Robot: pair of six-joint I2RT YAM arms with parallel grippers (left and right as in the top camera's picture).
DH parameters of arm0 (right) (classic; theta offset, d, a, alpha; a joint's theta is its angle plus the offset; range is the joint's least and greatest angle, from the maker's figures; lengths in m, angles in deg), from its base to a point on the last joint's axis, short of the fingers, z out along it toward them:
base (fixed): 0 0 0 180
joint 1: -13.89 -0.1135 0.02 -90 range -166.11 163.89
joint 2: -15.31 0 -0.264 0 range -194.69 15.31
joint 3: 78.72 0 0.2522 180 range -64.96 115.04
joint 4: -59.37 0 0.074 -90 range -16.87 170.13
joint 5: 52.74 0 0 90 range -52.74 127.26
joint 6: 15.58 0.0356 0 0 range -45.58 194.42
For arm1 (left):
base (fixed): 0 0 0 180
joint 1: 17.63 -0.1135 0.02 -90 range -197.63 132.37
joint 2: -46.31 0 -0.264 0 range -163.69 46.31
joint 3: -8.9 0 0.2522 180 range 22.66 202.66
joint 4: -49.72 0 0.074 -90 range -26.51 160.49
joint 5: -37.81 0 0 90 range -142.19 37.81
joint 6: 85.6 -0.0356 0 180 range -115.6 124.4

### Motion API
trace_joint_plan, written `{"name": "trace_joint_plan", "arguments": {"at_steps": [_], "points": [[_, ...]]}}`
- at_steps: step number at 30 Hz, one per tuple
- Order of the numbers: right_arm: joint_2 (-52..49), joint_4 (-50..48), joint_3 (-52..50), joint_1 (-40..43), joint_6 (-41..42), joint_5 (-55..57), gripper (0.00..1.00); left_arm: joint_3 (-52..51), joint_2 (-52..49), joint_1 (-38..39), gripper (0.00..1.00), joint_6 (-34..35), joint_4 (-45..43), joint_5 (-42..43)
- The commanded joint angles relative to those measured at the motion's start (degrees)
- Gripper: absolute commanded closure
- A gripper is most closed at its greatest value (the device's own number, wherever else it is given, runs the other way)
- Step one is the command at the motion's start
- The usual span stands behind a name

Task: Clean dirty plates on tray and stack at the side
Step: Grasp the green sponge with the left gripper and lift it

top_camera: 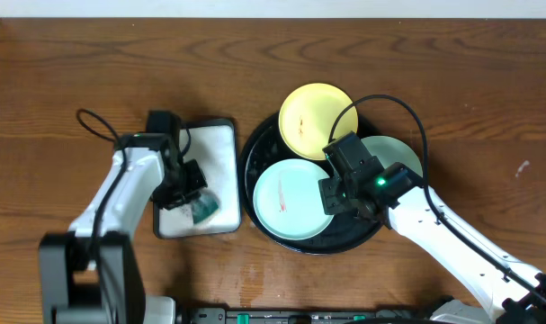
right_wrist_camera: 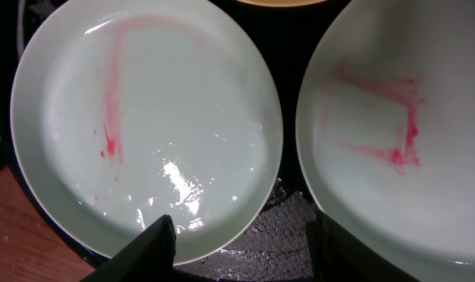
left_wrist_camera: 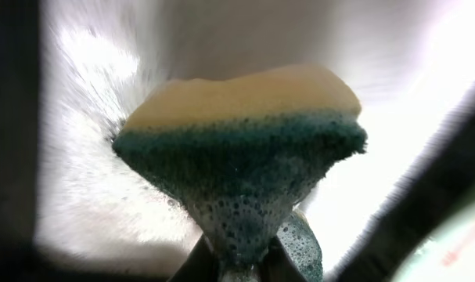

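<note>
Left fingers (left_wrist_camera: 192, 270) pinch a soapy sponge (left_wrist_camera: 237, 149) over the white tray (top_camera: 214, 144). Right fingers (right_wrist_camera: 155, 251), spread, hover above the black tray (right_wrist_camera: 276, 235) between two red-smeared mint plates (right_wrist_camera: 143, 117).

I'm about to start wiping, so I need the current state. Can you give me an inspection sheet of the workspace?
Surface: brown wood table, no spills seen.
Job's things: black tray holds a yellow plate and two green plates; both green ones have red smears; none stacked aside.
Clutter: white tray left of the black tray.
Grippers: left gripper, fingers shut on a foamy sponge over the white tray; right gripper, fingers open above the black tray between the green plates.
Cables: left cable loops beside its arm; right cable arcs over the yellow plate.
Surroundings: pale strip beyond the far edge.
</note>
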Motion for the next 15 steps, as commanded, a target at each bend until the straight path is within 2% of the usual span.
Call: {"name": "trace_joint_plan", "arguments": {"at_steps": [1,5,9,15], "points": [[0.00,0.22,0.07,0.20,2.62,0.37,0.46,2.01,5.46,-0.07,0.92,-6.38,1.31,-0.48],[-0.90,0.00,-0.92,0.39,5.31,0.52,0.45,1.99,7.34,-0.07,0.92,-10.19,2.03,-0.52],[-4.17,-0.59,-1.84,0.74,6.14,0.50,0.45,1.66,6.16,0.11,0.93,-9.81,1.62,0.24],[-10.64,-3.89,-1.88,2.34,6.19,-5.73,0.55,2.40,6.43,3.85,0.93,-10.49,1.44,1.42]]}}
